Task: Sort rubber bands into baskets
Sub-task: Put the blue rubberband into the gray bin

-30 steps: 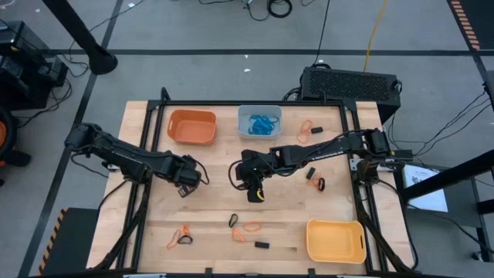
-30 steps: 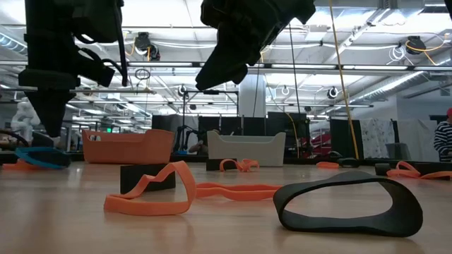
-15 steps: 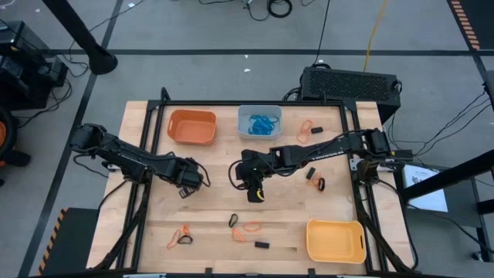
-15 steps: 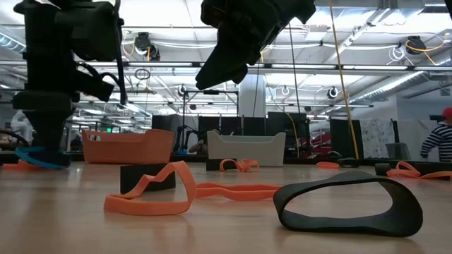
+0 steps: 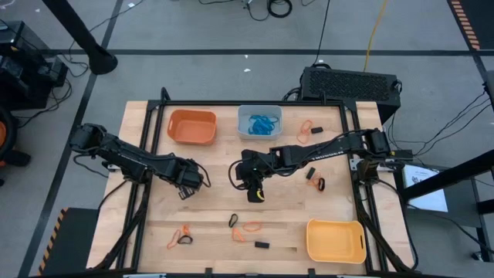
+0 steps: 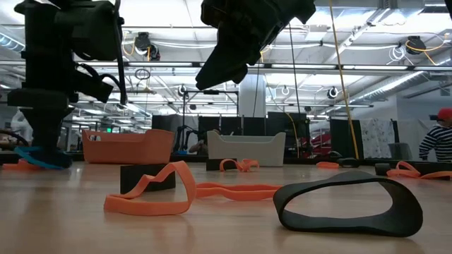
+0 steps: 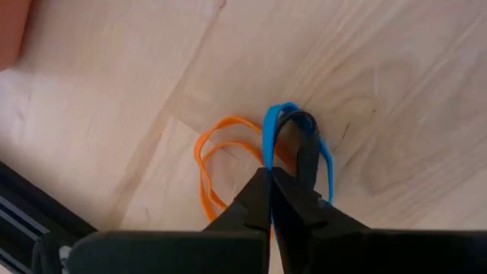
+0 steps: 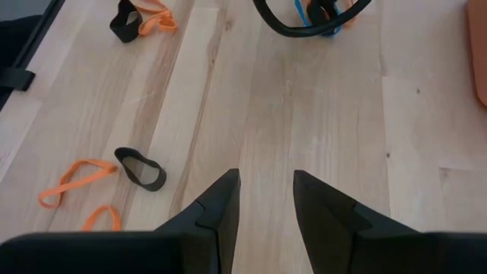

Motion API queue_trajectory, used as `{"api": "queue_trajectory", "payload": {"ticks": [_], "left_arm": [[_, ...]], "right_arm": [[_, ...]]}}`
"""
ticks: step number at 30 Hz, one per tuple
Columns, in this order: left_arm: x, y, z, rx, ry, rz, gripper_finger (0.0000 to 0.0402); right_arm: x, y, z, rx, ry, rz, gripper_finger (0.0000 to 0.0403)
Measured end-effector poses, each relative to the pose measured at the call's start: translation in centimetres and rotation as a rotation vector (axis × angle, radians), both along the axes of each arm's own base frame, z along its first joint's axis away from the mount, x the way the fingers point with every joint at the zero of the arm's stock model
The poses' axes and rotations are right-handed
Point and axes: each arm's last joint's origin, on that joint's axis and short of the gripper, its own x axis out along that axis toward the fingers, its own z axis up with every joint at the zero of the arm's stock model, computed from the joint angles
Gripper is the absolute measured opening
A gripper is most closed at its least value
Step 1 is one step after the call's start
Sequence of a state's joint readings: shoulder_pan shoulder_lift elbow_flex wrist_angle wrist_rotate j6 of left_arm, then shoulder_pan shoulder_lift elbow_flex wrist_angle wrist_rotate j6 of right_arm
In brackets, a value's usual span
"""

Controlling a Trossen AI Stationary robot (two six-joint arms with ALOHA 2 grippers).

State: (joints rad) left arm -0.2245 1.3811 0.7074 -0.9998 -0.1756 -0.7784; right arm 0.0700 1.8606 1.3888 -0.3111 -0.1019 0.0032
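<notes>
A blue rubber band (image 7: 268,141) lies on the wood at the table's left, partly over an orange band (image 7: 209,156). My left gripper (image 7: 271,176) (image 5: 186,182) stands over them, pointing steeply down, shut on the blue band. My right gripper (image 8: 266,194) (image 5: 254,190) hangs open above the table's middle with nothing between its fingers. The orange basket (image 5: 192,127) and the pale blue-grey basket (image 5: 260,122), which holds blue bands, stand at the far edge. The yellow basket (image 5: 336,240) stands at the near right. My left gripper pinches one strand of the blue band's loop (image 7: 266,157) between its two fingertips. The fingers come from above, pointing steeply down. The rest of the loop lies slack on the table, partly over the orange band; the fingertips hide the exact place of contact.
Loose bands lie near the front edge: an orange and black pair (image 5: 179,235), a black one (image 5: 233,221), an orange one (image 5: 248,229). A small black block (image 5: 262,245) lies there too. More bands lie at the right (image 5: 315,179) and far right (image 5: 307,130).
My left gripper has sunk a little, down onto the blue band on the table. My right arm has kept still.
</notes>
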Motion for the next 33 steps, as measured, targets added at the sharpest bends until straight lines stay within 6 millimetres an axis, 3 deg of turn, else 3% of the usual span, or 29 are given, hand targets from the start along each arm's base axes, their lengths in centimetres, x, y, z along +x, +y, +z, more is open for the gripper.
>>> {"api": "queue_trajectory", "payload": {"ticks": [10,23,28,33], "left_arm": [[-0.2,0.2,1.3,0.049,-0.066,-0.032,0.0003],[-2.7,0.0,6.8,0.023,-0.426,-0.032,0.0002],[-3.8,-0.4,8.0,0.033,-0.534,-0.031,0.0001],[-3.2,-1.3,8.0,0.026,-0.691,-0.064,0.0001]], "right_arm": [[0.0,0.0,0.0,0.0,0.0,0.0,0.0116],[0.0,0.0,0.1,0.0,-0.003,0.0,0.0116],[0.6,0.0,0.4,0.008,-0.077,-0.002,0.0116],[2.0,0.4,0.0,0.018,-0.193,0.004,0.0116]]}}
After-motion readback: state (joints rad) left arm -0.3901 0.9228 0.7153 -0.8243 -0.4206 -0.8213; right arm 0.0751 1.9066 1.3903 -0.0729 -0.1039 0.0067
